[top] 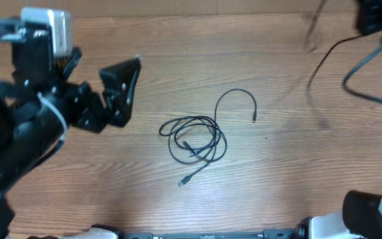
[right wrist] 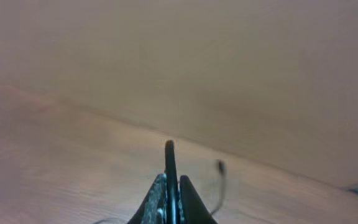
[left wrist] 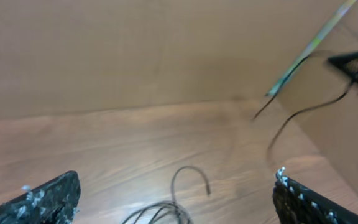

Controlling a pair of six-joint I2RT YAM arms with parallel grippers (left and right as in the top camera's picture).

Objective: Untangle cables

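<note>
One cable [top: 192, 150] lay in a loose coil at the middle of the table [top: 290, 179], touched by neither arm; one end [top: 253, 117] arched up and out to the right, and a second plug [top: 181, 183] trailed clear below the coil. The left hand [left wrist: 174, 177] hung left of the coil, jaws spread wide and empty; its wrist view caught part of the coil and its arched end between the fingers, and the right hand with a cable. The right hand [right wrist: 170, 186] was pinched fully shut with a black cable held in it; the overhead view showed only part of the hand, at the top right corner.

The step looked like carrying an already gripped cable aside. The next grip would go best by taking a free end rather than the crossed middle; the arched end stood well apart from the loops, so closing there should catch one strand only. A slow pull outward, with the other hand pinning the coil, should keep the loops from dragging along and tightening.
</note>
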